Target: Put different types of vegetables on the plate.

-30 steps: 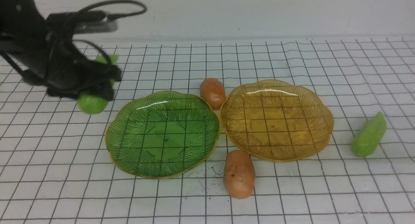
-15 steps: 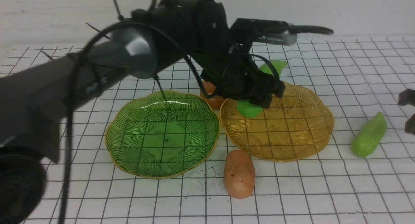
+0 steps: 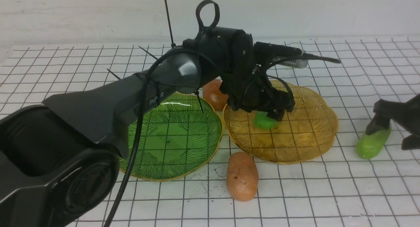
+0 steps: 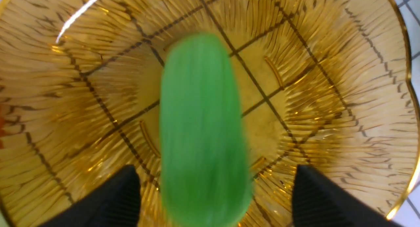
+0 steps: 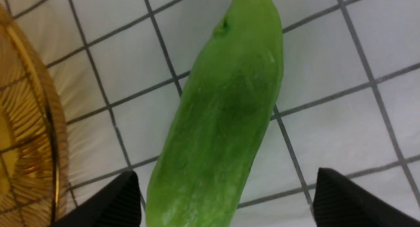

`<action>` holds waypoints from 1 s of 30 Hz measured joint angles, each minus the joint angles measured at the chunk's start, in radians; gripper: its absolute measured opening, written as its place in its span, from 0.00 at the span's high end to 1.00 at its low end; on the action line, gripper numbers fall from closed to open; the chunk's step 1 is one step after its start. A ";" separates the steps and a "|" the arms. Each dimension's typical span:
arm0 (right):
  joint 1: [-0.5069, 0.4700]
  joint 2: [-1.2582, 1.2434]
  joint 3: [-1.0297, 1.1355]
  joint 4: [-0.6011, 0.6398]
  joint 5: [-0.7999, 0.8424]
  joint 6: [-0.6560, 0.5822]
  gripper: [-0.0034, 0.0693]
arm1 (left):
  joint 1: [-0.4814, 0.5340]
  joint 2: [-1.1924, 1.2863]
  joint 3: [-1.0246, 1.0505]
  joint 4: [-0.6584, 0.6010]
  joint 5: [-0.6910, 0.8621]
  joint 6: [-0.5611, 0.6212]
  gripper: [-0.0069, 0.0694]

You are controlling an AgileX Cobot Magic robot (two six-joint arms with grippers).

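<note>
Now, your left claw (image 4: pixel 215 194) is spread clear of the gourd (image 4: pixel 205 131) over the amber plate (image 3: pixel 311 131), right of the picture's centre; lift straight up so neither finger drags it. At the far right, your right claw (image 3: pixel 385 140) is coming down wide open above the other gourd (image 3: pixel 370 148); centre it across the body, I'd say, before squeezing gently.

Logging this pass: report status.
Left end effector open, gourd between its fingers, over amber plate. Right end effector open above second gourd. Both potatoes off the plates.
</note>
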 joint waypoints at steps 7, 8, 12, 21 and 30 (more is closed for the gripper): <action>0.017 0.098 -0.051 0.040 -0.026 -0.066 0.06 | 0.000 -0.004 -0.165 0.025 0.246 -0.001 0.24; 0.019 0.103 -0.052 0.040 -0.028 -0.069 0.10 | 0.001 -0.008 -0.210 0.029 0.302 -0.002 0.30; 0.019 0.105 -0.054 0.032 -0.028 -0.085 0.35 | 0.002 -0.036 -0.335 0.059 0.379 -0.002 0.61; 0.022 -0.088 -0.054 -0.009 -0.025 -0.065 0.44 | 0.030 -0.169 -0.315 0.188 0.399 -0.066 0.92; 0.180 -0.177 -0.055 0.189 -0.041 -0.166 0.44 | 0.033 -0.445 0.134 0.206 0.399 -0.129 0.92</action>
